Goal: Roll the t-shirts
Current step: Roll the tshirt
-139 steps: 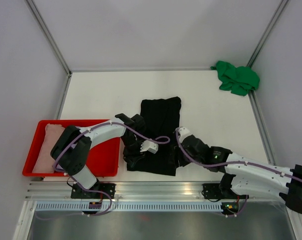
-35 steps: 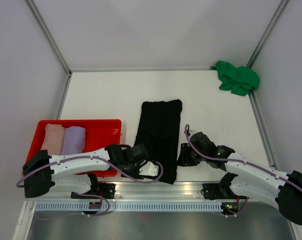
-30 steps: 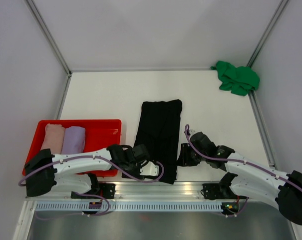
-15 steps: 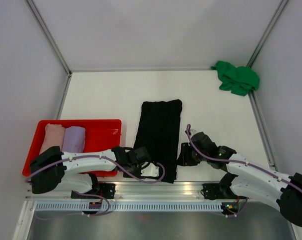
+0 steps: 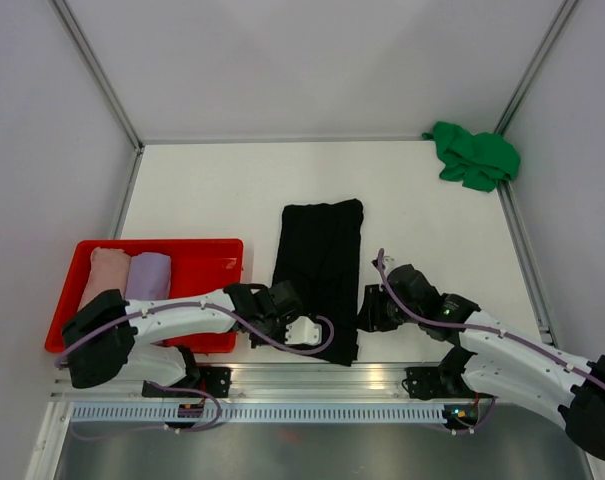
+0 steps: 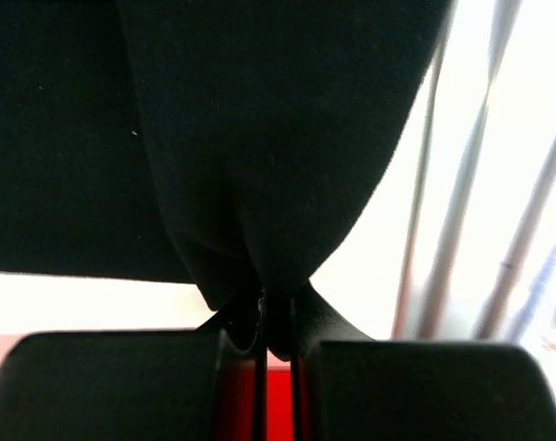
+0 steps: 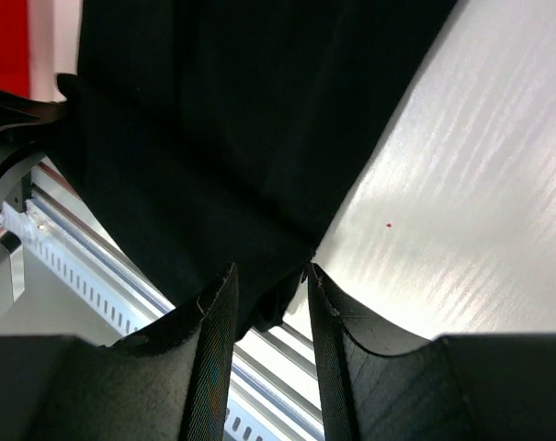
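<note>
Stretching low, fingers [image 6: 121, 386] pinching black t-shirt [image 5: 320, 262]

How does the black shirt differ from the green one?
Pose: black shirt lies flat, central, as a long strip; green shirt is crumpled in the far right corner. Contact: left claw grips black shirt's near left corner; right claw hovers beside its right edge; green shirt is untouched. Neither is rolled.

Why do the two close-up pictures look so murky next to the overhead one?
Top external: evenly lit, sharp. Left wrist: the black t-shirt fills the frame, the table beside it burns out white, rails blurred. Right wrist: the fingers are fairly sharp, near the lens; streaky glare on the table.
</note>
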